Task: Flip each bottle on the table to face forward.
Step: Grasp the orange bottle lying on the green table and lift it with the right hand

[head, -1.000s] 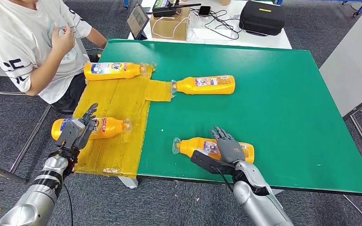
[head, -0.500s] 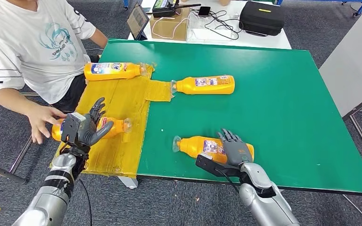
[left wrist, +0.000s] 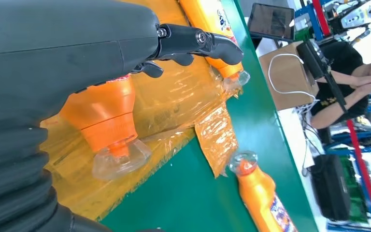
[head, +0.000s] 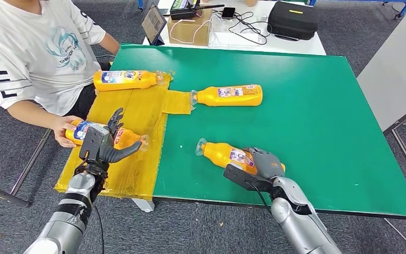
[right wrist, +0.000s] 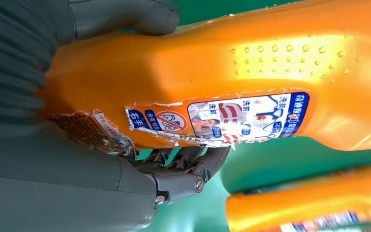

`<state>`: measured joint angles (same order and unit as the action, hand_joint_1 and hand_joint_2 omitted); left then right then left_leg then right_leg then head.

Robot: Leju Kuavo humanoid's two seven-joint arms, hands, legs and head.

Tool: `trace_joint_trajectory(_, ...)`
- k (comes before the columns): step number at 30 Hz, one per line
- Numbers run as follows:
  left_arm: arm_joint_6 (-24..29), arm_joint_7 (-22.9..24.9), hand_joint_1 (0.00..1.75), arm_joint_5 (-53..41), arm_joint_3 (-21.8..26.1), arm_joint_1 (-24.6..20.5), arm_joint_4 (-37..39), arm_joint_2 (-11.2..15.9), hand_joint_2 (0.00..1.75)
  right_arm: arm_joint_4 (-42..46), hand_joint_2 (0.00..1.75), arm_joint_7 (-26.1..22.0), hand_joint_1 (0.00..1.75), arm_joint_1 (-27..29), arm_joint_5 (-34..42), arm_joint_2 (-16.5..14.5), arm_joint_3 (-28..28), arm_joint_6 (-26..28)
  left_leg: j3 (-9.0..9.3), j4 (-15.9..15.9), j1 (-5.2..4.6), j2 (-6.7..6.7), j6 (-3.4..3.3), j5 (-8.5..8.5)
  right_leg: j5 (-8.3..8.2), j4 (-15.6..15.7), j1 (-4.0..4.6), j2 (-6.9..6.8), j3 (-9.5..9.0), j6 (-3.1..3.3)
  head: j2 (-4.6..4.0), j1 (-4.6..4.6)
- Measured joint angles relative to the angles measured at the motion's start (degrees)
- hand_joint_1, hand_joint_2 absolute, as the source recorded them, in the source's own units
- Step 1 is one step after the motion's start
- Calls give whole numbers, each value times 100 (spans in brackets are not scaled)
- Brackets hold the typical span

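Note:
Four orange bottles lie on their sides. My left hand (head: 104,146) hovers with fingers spread over the near-left bottle (head: 121,138) on the yellow sheet (head: 132,114); a person's hand (head: 64,128) grips that bottle's base. In the left wrist view the bottle's neck (left wrist: 107,116) lies under my palm and my fingers (left wrist: 198,41) reach past it. My right hand (head: 265,165) grips the near-right bottle (head: 228,155) on the green mat (head: 317,116), thumb on one side and fingers (right wrist: 188,174) curled under this bottle (right wrist: 232,72). Two more bottles (head: 127,79) (head: 230,95) lie farther back.
A person in a white shirt (head: 37,47) sits at the table's left edge. Behind the mat a white table carries a cardboard box (head: 191,27), a tablet (head: 154,22) and a black case (head: 294,19). A white panel (head: 396,69) stands at the right.
The person's hand reached in, took the near-left bottle's base and shifted it away from me. My left hand moved to the right over it. My right hand closed on the near-right bottle, which turned slightly.

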<state>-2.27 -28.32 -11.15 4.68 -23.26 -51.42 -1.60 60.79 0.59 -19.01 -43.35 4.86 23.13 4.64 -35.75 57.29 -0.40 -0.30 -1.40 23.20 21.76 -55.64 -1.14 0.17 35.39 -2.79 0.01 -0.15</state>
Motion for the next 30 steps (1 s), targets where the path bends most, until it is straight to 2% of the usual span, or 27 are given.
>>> trace_joint_trajectory(6, 277, 180, 0, -111, -252, -12, -5, -166, 175, 75, 175, -343, 175, 197, 471, -494, -242, 784, -4, -1, 2, -1, 1, 0, 0, -1, 2, 0, 5, 1, 0, -1)
trace_joint_trajectory(10, 227, 257, 0, -67, -354, -26, -5, -255, 175, 148, 175, -540, 175, 282, 709, -766, -379, 1005, -9, -1, 1, -3, 1, -1, 0, -2, 0, 0, 8, 0, 1, -1)
trace_joint_trajectory(18, -312, 458, 0, 414, -732, -121, 46, -502, 175, 141, 175, -1147, 175, 249, 1472, -1300, -566, 1428, -19, 0, -3, -6, 0, 0, 0, -1, -4, -1, 15, 0, 0, -1)
trace_joint_trajectory(21, -452, 508, 0, 565, -824, -135, 52, -552, 175, 103, 175, -1194, 175, 224, 1542, -1398, -590, 1452, -19, 0, -3, -6, 0, 0, 0, -2, -4, -1, 16, 0, 0, -1)
trace_joint_trajectory(26, -1171, 708, 0, 1382, -1008, -147, 71, -622, 175, -85, 175, -1398, 175, 94, 1779, -1542, -597, 1453, -21, -1, -2, -6, 0, -1, 0, -2, -3, -1, 18, 0, 0, -1)
trace_joint_trajectory(30, -1441, 804, 0, 1886, -1253, -155, 67, -684, 175, -362, 175, -1495, 175, -84, 1908, -1681, -509, 1381, -22, -1, -2, -6, 0, -1, 0, -3, -3, -1, 17, 0, -1, 0)
